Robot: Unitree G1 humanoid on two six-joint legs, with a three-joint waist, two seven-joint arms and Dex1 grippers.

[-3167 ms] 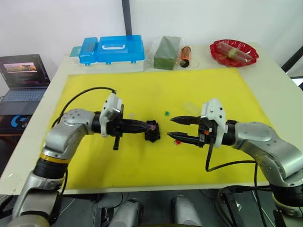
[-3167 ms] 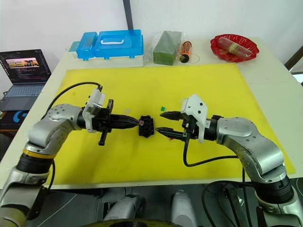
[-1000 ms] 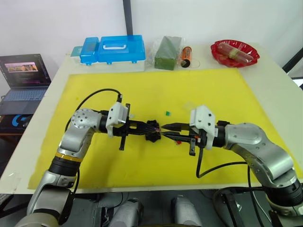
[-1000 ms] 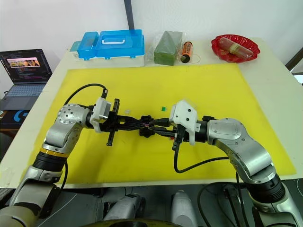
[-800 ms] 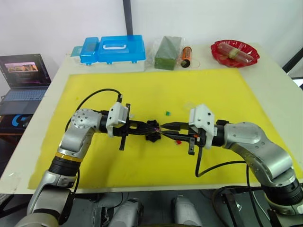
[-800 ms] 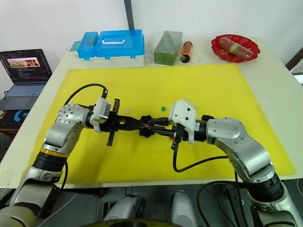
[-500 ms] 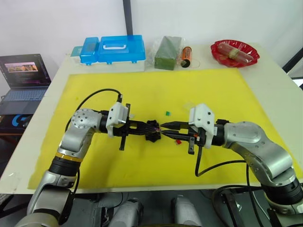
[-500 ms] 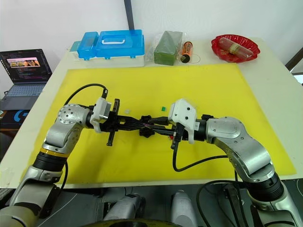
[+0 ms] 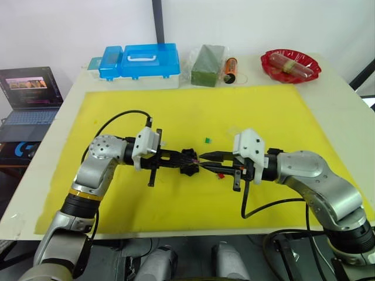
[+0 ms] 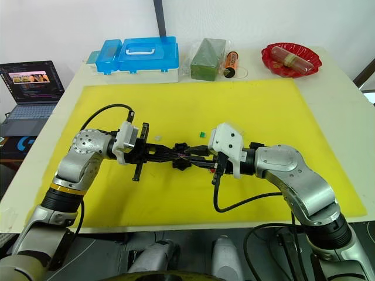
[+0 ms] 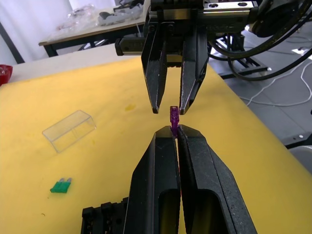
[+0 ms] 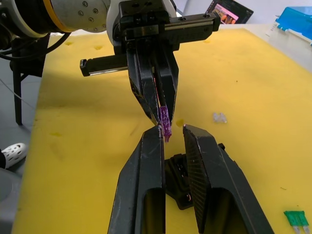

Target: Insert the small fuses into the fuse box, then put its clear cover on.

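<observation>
My left gripper (image 11: 174, 130) is shut on a greyish-purple fuse (image 11: 173, 116), pinched at the fingertips just above the black fuse box (image 9: 188, 170). Facing it, my right gripper (image 12: 170, 132) is nearly shut, with one finger on each side of that fuse (image 12: 165, 119). A green fuse (image 9: 207, 140) lies on the yellow mat behind the grippers, and the clear cover (image 11: 68, 130) rests a little to its right. By the right gripper's lower finger lies a red fuse (image 9: 221, 174). A pale whitish fuse (image 12: 219, 117) sits near my left wrist.
Along the table's back edge stand a blue case (image 9: 140, 60) with a white handle, a green block (image 9: 206, 65), an orange cylinder (image 9: 229, 69) and a red dish (image 9: 289, 63). A laptop (image 9: 29, 93) sits off the table to the left. The yellow mat (image 9: 263, 111) covers the work area.
Since about three seconds ago both grippers have come together over the fuse box, the right one closing in on the held fuse. Over the last second almost nothing has moved.
</observation>
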